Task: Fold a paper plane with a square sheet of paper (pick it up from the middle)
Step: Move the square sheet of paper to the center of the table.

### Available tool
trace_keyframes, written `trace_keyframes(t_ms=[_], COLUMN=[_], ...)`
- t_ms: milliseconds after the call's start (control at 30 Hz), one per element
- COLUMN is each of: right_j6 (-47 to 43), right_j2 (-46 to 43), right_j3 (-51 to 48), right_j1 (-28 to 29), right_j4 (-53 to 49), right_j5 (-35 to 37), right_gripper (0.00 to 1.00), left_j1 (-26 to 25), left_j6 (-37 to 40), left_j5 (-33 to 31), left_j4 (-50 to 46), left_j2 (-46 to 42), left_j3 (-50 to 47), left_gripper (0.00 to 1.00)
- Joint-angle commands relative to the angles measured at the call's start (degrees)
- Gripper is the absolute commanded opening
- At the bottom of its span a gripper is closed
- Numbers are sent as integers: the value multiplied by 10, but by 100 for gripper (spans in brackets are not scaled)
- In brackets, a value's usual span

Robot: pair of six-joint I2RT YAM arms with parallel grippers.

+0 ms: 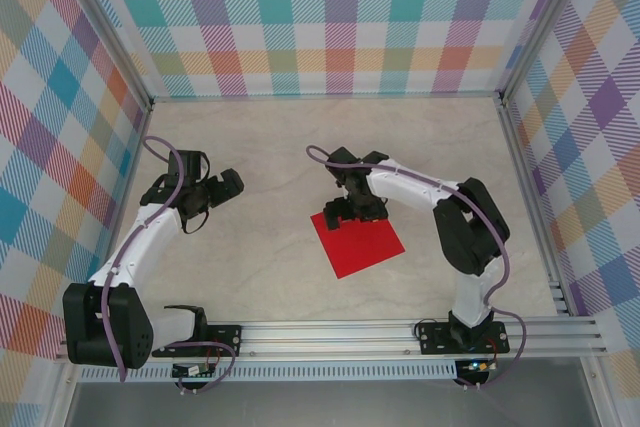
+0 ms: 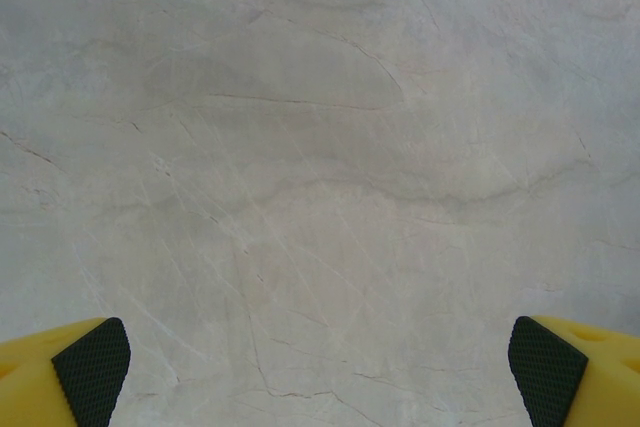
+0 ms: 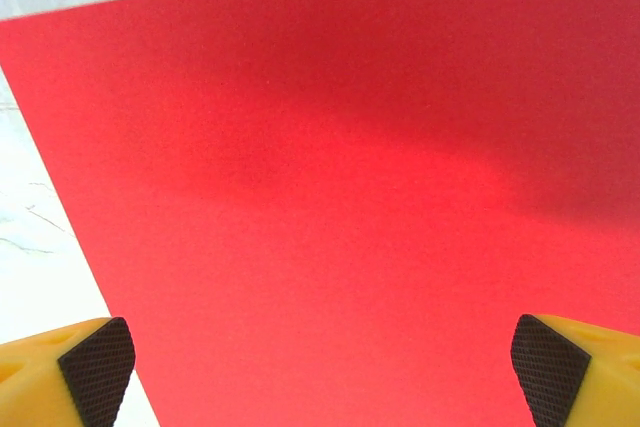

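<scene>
Your R gripper [image 3: 320,357] is spread wide. Its two black pads [image 3: 97,359] sit at the bottom corners of the wrist view w/ nothing between them, so it's released and grasping nothing. It hangs over the sheet [image 3: 340,197]; can't tell if the tips touch the paper.

Your L gripper [image 2: 320,357] is just as wide open and also empty, w/ bare table [image 2: 320,147] under it.

Count: 1 sheet, 2 grippers, 2 arms.

From the top cam, the sheet [image 1: 360,245] lies flat, red face up, turned like a diamond, a bit right of table centre. The R gripper [image 1: 347,211] is above its far edge, near the left corner. The L gripper [image 1: 225,185] is well apart from it, off to the left.

Edges: in the R wrist view, the sheet's far edge runs across the top of frame. Its left edge slants down toward the left pad, w/ table [image 3: 40,237] showing beyond both.

Room: open table [image 1: 270,147] on all sides of the sheet, incl. the gap between the grippers. The plaid walls [image 1: 330,17] and the near rail [image 1: 330,332] stand well clear of it.
</scene>
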Motion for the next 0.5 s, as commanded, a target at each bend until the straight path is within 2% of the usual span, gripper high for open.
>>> trace_keyframes(t_ms=[0,267,467], right_j6=[-21,0,6], right_j2=[20,43,64], right_j3=[13,-1,-11], right_j1=[1,1,1], right_j4=[-23,-7,3], right_j5=[-19,21,25], right_gripper=[100,100,100], left_j1=[-3,-3,-3], left_j6=[-5,-12,-12], left_j5=[-2,0,4], left_j4=[-18,-26,-28], left_j2=[6,20,26], left_j3=[18,25,27], left_gripper=[100,100,100])
